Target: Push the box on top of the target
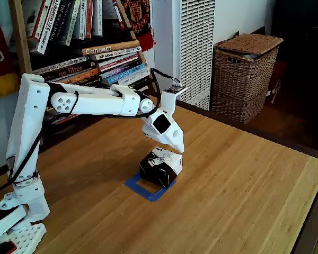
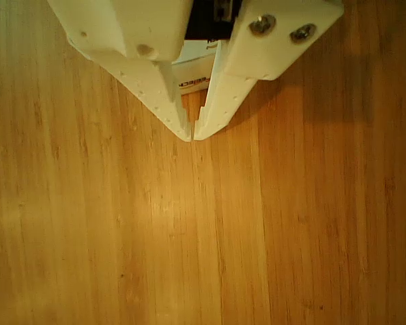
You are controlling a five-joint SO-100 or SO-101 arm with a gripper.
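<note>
**Box resting on the blue target**

The box (image 1: 160, 167) sits on the target (image 1: 148, 189), covering most of the tape square; the near and left blue edges show past its black sides. The hand (image 1: 177, 150) is down low just beyond the box's far side. In the other view the hand (image 2: 193, 135) has its fingertips closed together to a point, gripping nothing, over the bare wooden bench (image 2: 291, 223). A wicker basket (image 1: 244, 76) stands well apart, beyond the bench.
</note>
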